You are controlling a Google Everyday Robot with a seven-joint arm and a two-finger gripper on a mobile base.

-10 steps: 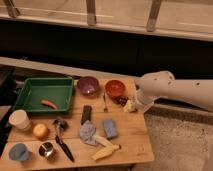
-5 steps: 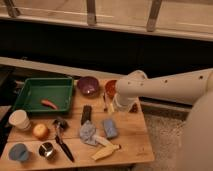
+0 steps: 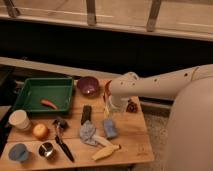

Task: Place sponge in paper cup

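The sponge [image 3: 110, 128] is a small pale blue block lying flat on the wooden table [image 3: 131, 145], right of centre. The white paper cup [image 3: 20, 120] stands upright at the table's left edge, below the green tray. My gripper [image 3: 112, 106] hangs at the end of the white arm that reaches in from the right. It is just above and behind the sponge, a short gap away from it and far to the right of the cup.
A green tray [image 3: 30, 86] holds an orange-red item [image 3: 49, 104]. A purple bowl [image 3: 88, 85] and an orange bowl [image 3: 107, 88] stand at the back. A black block [image 3: 86, 114], grey cloth [image 3: 87, 132], banana [image 3: 106, 151], orange fruit [image 3: 40, 131], metal cup [image 3: 46, 149], blue cup [image 3: 19, 152] and a black tool [image 3: 63, 144] lie around.
The arm has swung left from the table's right edge, to in front of the orange bowl, and its gripper now hangs over the right part of the table near the sponge. The objects have not moved.
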